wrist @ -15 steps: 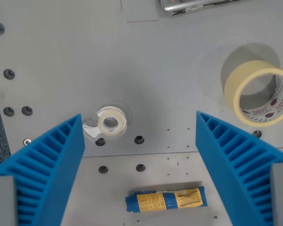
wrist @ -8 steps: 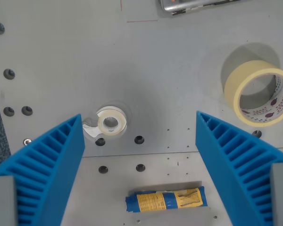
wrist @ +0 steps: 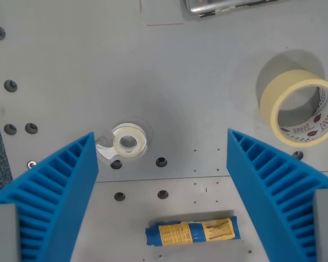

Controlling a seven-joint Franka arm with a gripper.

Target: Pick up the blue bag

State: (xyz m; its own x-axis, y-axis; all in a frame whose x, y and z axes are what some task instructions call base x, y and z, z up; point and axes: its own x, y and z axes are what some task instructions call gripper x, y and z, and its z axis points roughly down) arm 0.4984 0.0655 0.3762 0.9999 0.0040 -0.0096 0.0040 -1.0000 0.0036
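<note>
Item: blue bag [wrist: 192, 231], rolled, yellow label, lying flat on counter [wrist: 208, 98] low in the wrist view | Tool [wrist: 161, 164]: fingers wide apart, holding nothing, bag between and farther from the camera | Handling: likely light, soft, crinkly | Grip: across the narrow middle | Nearby: small tape roll [wrist: 129, 142], large tape roll [wrist: 299, 107], well apart.

place: lab/workshop bench | evidence: grey metal plate [wrist: 169, 71] with bolt holes [wrist: 162, 162], tape rolls [wrist: 298, 106]
</note>
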